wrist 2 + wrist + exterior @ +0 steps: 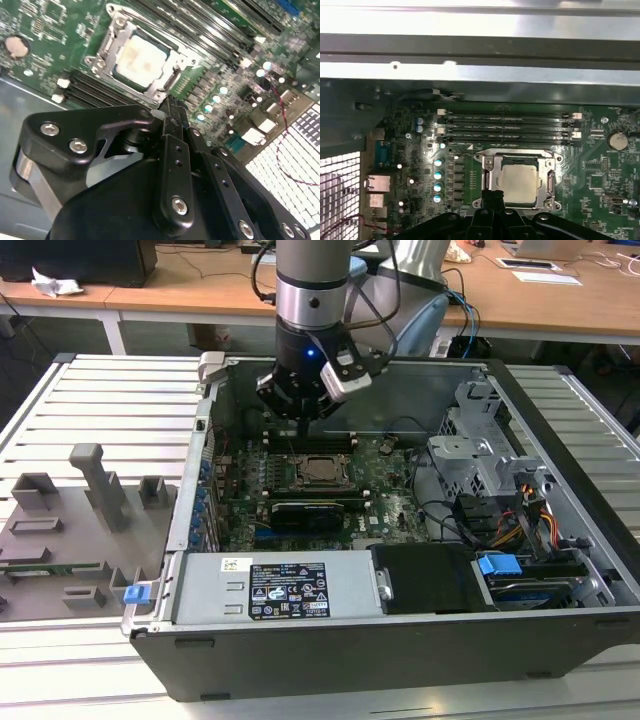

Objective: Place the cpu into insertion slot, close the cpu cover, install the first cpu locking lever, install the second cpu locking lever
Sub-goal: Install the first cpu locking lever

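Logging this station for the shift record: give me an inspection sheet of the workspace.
Surface: grey slatted table carrying an open computer case.
Job's things: cpu sits in the insertion slot; cpu cover lies flat around it.
Clutter: grey fixture blocks on the exterior view's left.
Grippers: gripper shut, tip beside the cover's edge; contact cannot be told.
Cables: coloured wires inside the case, at the exterior view's right.
Surroundings: wooden desks behind the table.

A slatted table carries an open computer case and grey fixtures.
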### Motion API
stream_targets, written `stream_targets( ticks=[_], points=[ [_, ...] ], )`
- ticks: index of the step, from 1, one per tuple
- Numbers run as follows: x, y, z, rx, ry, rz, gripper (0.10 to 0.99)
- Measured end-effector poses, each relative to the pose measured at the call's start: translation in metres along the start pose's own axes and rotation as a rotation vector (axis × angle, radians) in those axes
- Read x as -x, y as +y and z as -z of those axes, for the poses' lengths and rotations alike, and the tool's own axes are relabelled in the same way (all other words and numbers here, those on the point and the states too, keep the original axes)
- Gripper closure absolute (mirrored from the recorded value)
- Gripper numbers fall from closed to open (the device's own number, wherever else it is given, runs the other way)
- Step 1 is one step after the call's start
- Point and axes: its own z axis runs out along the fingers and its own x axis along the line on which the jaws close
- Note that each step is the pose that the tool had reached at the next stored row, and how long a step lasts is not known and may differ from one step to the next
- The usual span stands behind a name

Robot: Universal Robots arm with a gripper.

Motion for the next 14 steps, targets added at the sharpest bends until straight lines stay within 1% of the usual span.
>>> stream_targets(
  ticks=[4,5,6,10,14],
  points=[
    [-0.0158,0.0006,-0.0005,0.000,-0.0004,0.000,0.980],
    [-0.0226,0.0015,-0.0008,0.000,-0.0010,0.000,0.980],
    [-0.0251,0.0021,-0.0010,0.000,-0.0010,0.000,0.980],
    [-0.0308,0.0054,-0.0021,0.000,-0.0008,0.000,0.980],
    [-0.0339,0.0118,-0.0037,0.000,-0.0008,0.000,0.980]
  ],
)
